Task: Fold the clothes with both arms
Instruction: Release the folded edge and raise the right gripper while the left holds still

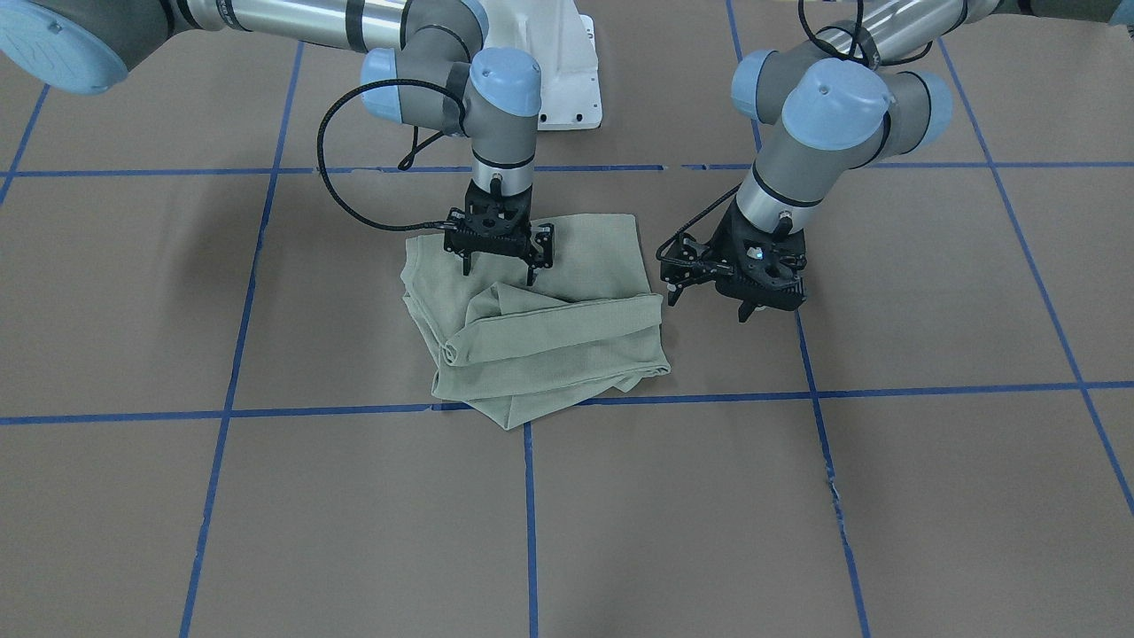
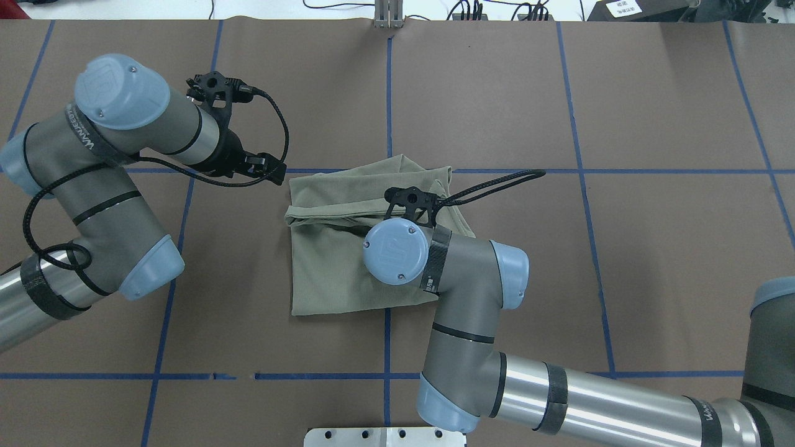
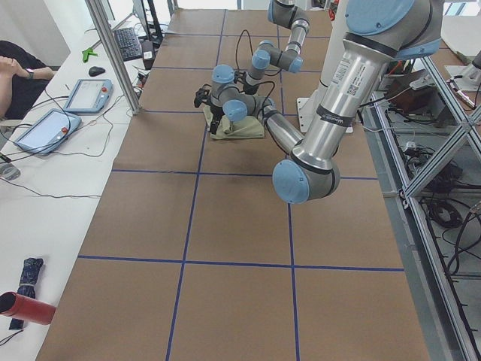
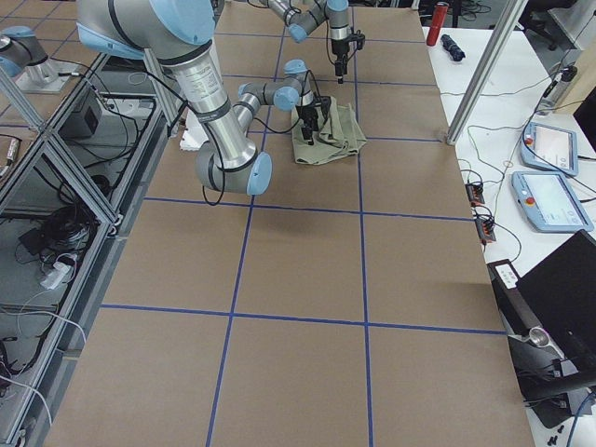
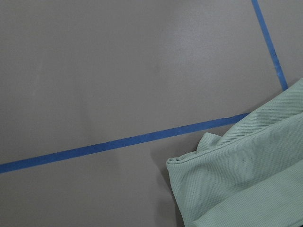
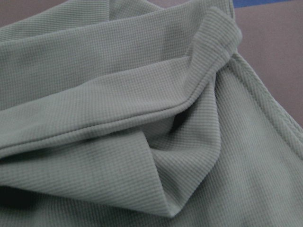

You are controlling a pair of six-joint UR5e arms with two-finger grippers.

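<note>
The sage-green shirt [image 1: 549, 337] lies folded into a loose, wrinkled bundle at the middle of the brown table; it also shows in the overhead view [image 2: 335, 273]. My right gripper [image 1: 498, 273] is open and points straight down over the shirt's robot-side half, fingertips at or just above the cloth, holding nothing. The right wrist view is filled with shirt folds [image 6: 118, 118]. My left gripper [image 1: 709, 306] is open and empty, well above bare table just beside the shirt's edge. The left wrist view shows a shirt corner [image 5: 246, 179] and blue tape.
Blue tape lines [image 1: 530, 496] cross the brown table cover in a grid. The white pedestal base [image 1: 558, 71] stands behind the shirt. A side bench with tablets [image 3: 45, 128] and a seated person lies past the table's far edge.
</note>
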